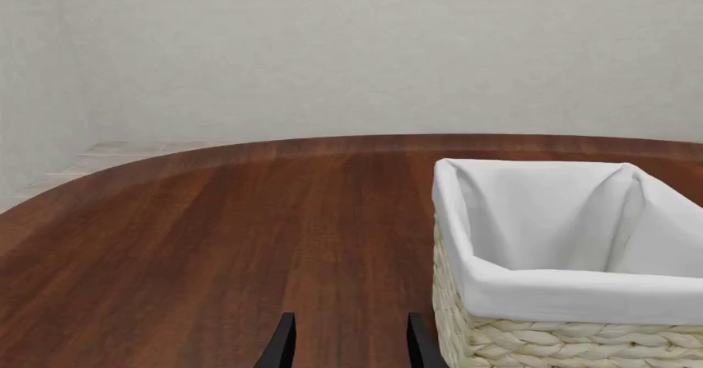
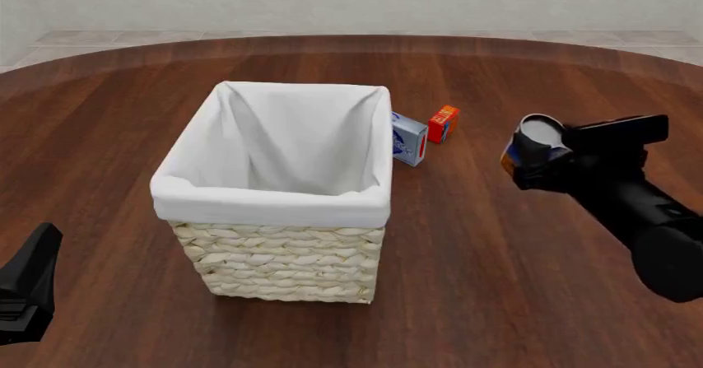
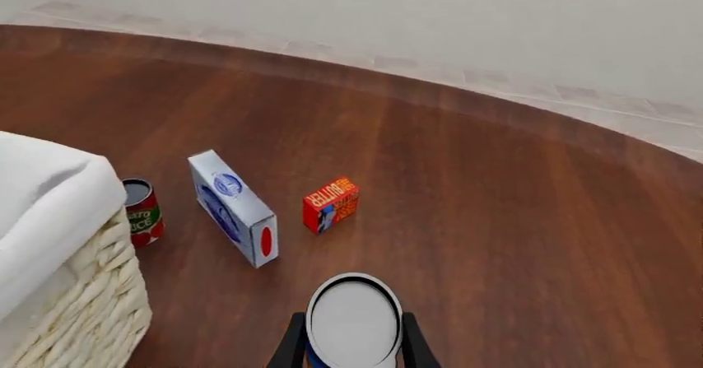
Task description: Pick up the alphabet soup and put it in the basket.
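The left gripper [image 2: 28,290] sits low at the near left edge of the tabletop [image 2: 495,286], its fingers apart with nothing between them. The basket [image 2: 275,220] stands upright near centre, liner open to the top. The right gripper [image 2: 533,158] is raised to the basket's right, well apart from it, clamping the alphabet soup [image 2: 538,133], which is tipped over with one end facing back toward the gripper. The right arm extends forward, roughly level. The coming move probably turns on carrying the can leftward over the rim. Beyond lie a blue-and-white box [image 2: 409,140], an orange-red box [image 2: 443,123] and a red can [image 3: 141,211].
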You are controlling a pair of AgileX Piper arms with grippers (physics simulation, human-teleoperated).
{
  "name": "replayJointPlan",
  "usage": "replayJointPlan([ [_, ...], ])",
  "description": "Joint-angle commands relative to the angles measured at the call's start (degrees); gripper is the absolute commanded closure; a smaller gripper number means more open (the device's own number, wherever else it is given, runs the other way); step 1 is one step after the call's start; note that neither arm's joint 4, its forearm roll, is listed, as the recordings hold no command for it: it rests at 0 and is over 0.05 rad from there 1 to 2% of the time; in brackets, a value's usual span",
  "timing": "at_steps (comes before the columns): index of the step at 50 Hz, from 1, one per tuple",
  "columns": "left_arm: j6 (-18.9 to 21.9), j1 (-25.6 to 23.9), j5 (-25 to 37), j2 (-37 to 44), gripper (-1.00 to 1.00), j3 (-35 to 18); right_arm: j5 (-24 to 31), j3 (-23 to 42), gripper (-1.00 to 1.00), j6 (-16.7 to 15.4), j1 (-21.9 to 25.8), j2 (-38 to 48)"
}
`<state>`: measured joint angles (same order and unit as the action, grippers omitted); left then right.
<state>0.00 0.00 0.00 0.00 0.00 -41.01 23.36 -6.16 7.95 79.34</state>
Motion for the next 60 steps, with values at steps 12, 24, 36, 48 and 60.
replayJointPlan([
  [12, 0.0, 0.0, 0.0, 0.0, -1.0, 0.0, 7.68, -0.63, 1.0, 0.68, 4.28, -13.18],
  [24, 0.0, 0.0, 0.0, 0.0, -1.0, 0.0, 11.35, -0.31, 1.0, 0.23, 6.94, -18.08],
  [36, 0.0, 0.0, 0.0, 0.0, -1.0, 0.0, 14.9, 2.05, 1.0, -0.73, 10.28, -20.66],
  [48, 0.0, 0.0, 0.0, 0.0, -1.0, 0.0, 15.67, 3.27, 1.0, -0.59, 12.94, -21.25],
  [60, 0.0, 0.0, 0.0, 0.0, -1.0, 0.0, 16.49, 5.66, 1.0, -0.93, 15.95, -20.17],
])
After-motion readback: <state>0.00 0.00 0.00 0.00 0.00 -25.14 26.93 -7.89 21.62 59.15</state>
